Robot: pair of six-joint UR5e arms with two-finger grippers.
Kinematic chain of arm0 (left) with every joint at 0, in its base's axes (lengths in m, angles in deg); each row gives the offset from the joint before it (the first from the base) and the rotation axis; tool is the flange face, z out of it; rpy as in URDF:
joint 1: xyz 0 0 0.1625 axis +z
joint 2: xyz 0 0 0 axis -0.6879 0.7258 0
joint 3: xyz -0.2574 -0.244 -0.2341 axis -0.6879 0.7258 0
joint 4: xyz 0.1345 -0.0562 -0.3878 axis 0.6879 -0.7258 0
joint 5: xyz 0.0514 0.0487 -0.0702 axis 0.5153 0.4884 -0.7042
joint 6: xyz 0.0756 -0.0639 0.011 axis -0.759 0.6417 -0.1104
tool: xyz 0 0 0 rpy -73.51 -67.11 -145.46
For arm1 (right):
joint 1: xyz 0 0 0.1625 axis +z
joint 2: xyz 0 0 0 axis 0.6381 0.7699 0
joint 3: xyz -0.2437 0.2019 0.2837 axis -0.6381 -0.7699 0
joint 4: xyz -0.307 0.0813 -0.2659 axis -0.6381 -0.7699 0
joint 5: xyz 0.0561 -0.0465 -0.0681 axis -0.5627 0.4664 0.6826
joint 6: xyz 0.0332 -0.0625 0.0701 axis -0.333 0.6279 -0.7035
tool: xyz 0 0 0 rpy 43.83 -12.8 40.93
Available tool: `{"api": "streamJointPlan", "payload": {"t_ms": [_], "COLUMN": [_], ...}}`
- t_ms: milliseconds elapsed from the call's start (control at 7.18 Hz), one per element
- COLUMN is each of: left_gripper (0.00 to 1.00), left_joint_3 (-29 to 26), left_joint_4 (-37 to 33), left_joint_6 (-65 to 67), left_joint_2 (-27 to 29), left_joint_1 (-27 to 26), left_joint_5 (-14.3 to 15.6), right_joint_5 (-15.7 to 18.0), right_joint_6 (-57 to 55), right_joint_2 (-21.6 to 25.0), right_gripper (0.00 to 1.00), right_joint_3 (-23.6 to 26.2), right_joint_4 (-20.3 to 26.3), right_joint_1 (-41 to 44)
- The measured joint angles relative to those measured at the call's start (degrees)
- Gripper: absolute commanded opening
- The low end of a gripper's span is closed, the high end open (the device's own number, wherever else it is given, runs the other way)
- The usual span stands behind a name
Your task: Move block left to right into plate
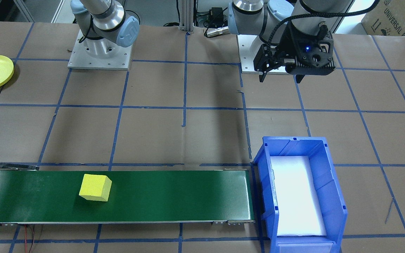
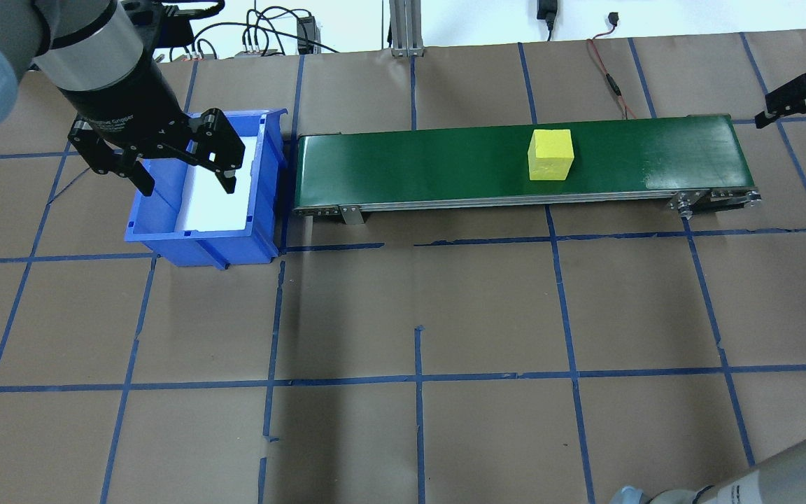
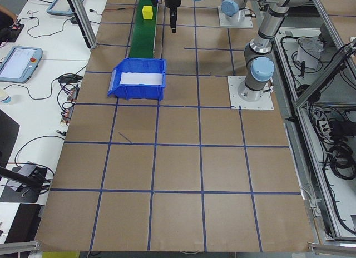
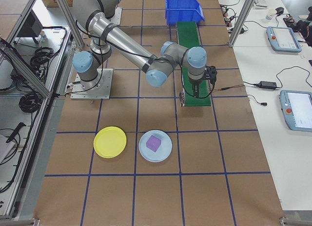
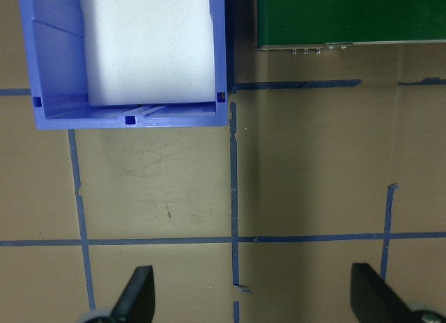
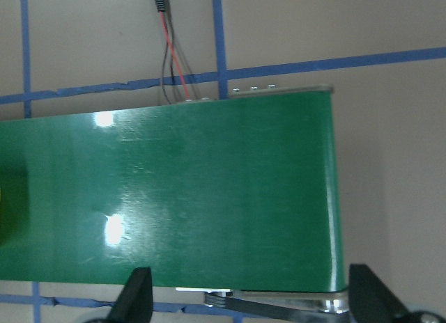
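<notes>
While I hold both arms off, the item to log is one yellow block (image 2: 550, 155), lying free on the green belt (image 2: 445, 168), right of the belt's middle from my overhead view and well apart from either tool. By its look I judge it foam or light plastic: low weight, matte faces, fairly stiff, unlikely to slip or break. Best hold, in my judgement: two opposite flat side faces, squared to the fingers, from above. Right tool (image 2: 798, 103): released, fingers spread, hovering just past the belt's right end, the nearer of the two to the block. Left tool (image 2: 165, 157): released and bare, hanging high over the table beside the blue bin (image 2: 200, 241) at the belt's other end. Destination candidates: a yellow plate (image 4: 110, 141) and a pale blue plate (image 4: 155, 146) on the counter, the latter already carrying a purple block (image 4: 153, 143).
</notes>
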State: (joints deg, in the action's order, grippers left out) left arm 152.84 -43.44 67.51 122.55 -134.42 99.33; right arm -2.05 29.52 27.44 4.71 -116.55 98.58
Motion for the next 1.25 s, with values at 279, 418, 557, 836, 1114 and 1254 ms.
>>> {"api": "streamJointPlan", "payload": {"t_ms": [279, 418, 557, 836, 1114, 1254], "left_gripper": [1.0, 1.0, 1.0, 1.0, 1.0, 1.0], "left_joint_3": [0.0, 0.0, 0.0, 0.0, 0.0, 0.0], "left_joint_4": [0.0, 0.0, 0.0, 0.0, 0.1, 0.1], "left_joint_6": [0.0, 0.0, 0.1, 0.1, 0.1, 0.1], "left_joint_2": [0.0, 0.0, 0.0, 0.0, 0.0, 0.0], "left_joint_1": [-0.1, -0.2, -0.2, -0.3, -0.4, -0.4], "left_joint_5": [-0.1, -0.1, -0.2, -0.2, -0.2, -0.2], "right_joint_5": [-6.4, -9.1, -10.9, -11.8, -12.0, -12.2], "right_joint_6": [-0.6, -0.7, -0.8, -0.9, -1.0, -1.0], "right_joint_2": [-0.6, -0.8, -0.8, -0.8, -1.1, -1.9], "right_gripper": [1.0, 1.0, 1.0, 1.0, 1.0, 1.0], "right_joint_3": [2.0, 2.6, 3.8, 5.6, 4.7, 3.0], "right_joint_4": [0.9, 0.8, 0.4, -0.5, -0.7, -0.8], "right_joint_1": [1.0, 1.1, 1.1, 1.1, 1.1, 1.2]}}
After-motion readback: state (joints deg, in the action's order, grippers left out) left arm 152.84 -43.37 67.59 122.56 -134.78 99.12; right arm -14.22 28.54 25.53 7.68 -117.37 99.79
